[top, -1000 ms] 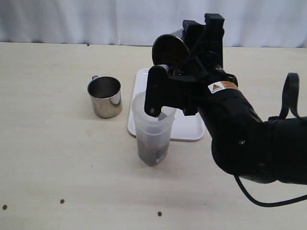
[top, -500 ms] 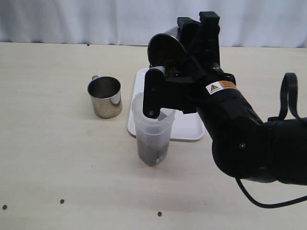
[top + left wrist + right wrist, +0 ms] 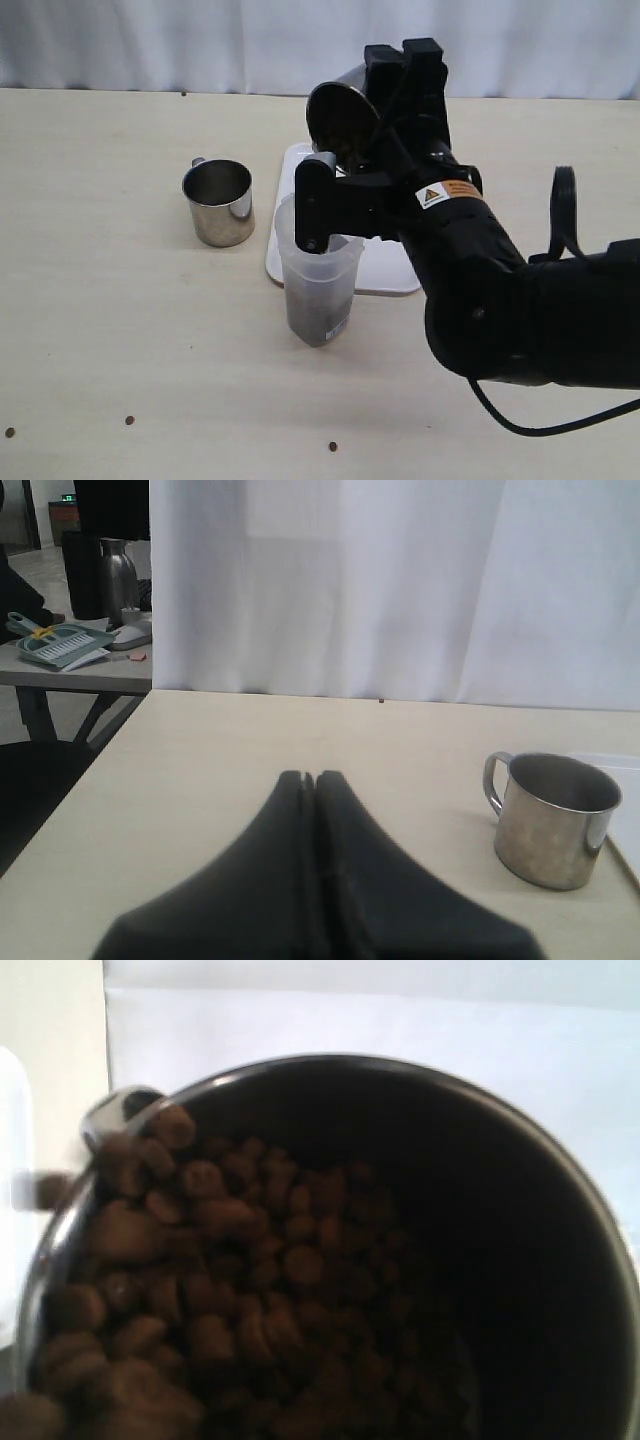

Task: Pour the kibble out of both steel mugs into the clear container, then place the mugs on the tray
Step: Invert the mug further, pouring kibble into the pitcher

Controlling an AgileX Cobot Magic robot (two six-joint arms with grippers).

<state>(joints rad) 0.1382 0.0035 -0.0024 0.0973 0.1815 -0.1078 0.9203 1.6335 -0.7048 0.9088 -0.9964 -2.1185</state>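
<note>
Where heaped against the low side of the tilted shiny stainless-steel cylindrical mug [image 3: 342, 113], crowds right up to the rim: small round brown kibble [image 3: 230, 1300]. Lies dark in the bottom of the tall frosted translucent plastic container [image 3: 318, 270] too. Held above that container, slightly to its right, by the right hand [image 3: 355, 140], jaws spread wide around the mug's body. Standing upright on the beige counter [image 3: 120, 300] left of the container, apart from it: second matching steel mug [image 3: 219, 203]. Lying behind the container, partly hidden by it and the black arm [image 3: 500, 300]: flat white rectangular plastic tray [image 3: 390, 272]. Scattered on the counter in front of the container: few dark round marks. Pressed fully together, gripping nothing: left hand [image 3: 315, 785], second mug ahead of it.
</note>
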